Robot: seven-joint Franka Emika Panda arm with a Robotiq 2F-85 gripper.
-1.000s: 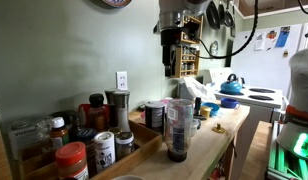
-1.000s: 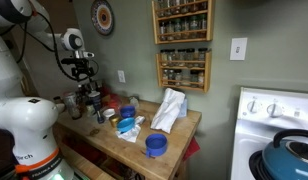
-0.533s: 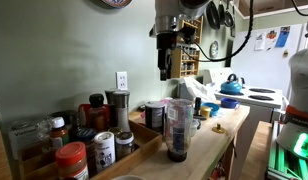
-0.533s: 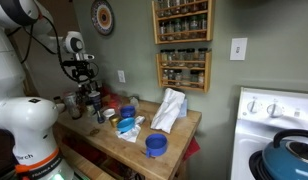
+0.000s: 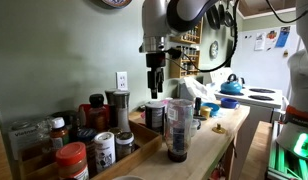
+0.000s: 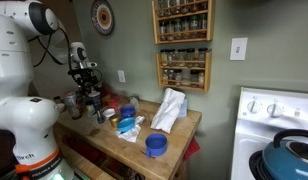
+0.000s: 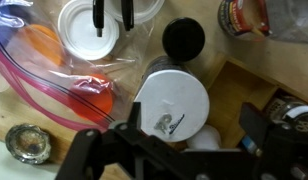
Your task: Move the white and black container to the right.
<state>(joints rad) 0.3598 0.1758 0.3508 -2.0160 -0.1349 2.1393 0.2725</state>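
The white and black container (image 5: 154,115) is a squat greyish canister with a white lid. It stands at the back of the wooden counter (image 5: 209,150), behind the tall clear tumbler (image 5: 177,130). In the wrist view a round black lid (image 7: 183,38) shows from above, beside the canister's white disc with a logo (image 7: 172,100). My gripper (image 5: 154,82) hangs open and empty in the air above the container. It also shows in an exterior view (image 6: 87,82). In the wrist view its fingers (image 7: 194,125) straddle the white disc, well above it.
Spice jars (image 5: 94,145) fill a wooden tray at the near end. A clear bag with orange items (image 7: 64,85), a blue bowl (image 6: 156,145) and a white cloth (image 6: 169,108) lie on the counter. Spice racks (image 6: 182,70) hang on the wall. A stove with a blue kettle (image 5: 231,86) stands beyond.
My gripper has come down and moved along the counter toward the back-wall containers, from high near the spice rack to just above them. Nothing on the counter has moved.
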